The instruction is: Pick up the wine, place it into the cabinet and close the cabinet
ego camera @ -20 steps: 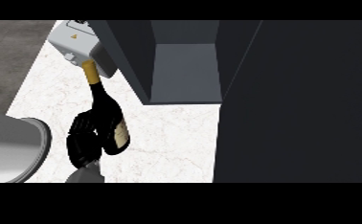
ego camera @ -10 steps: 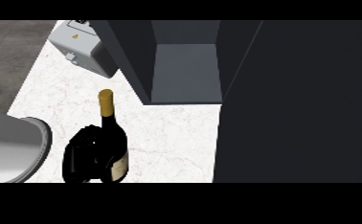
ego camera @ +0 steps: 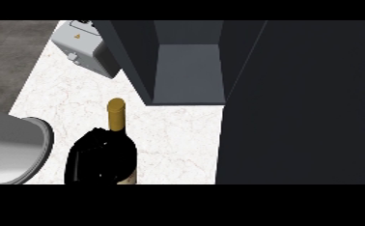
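The wine bottle (ego camera: 116,116) is dark with a gold-capped neck and a pale label. It shows at the lower left, neck pointing up the view. My left hand (ego camera: 96,157) is curled round its body and hides most of it. The dark grey cabinet (ego camera: 187,70) stands open just right of the bottle and farther back, its bare grey inner floor showing. Its door (ego camera: 292,104) is a large dark panel filling the right side. My right hand shows nowhere.
A pale grey box-shaped appliance (ego camera: 82,46) stands at the back left against the cabinet's left wall. A round grey rimmed object (ego camera: 25,148) sits at the left edge beside my hand. White marble counter (ego camera: 178,138) lies between the bottle and the cabinet.
The bottle's neck has swung away from the appliance and now points straight up the view. My left hand has shifted a little right and lower with it.
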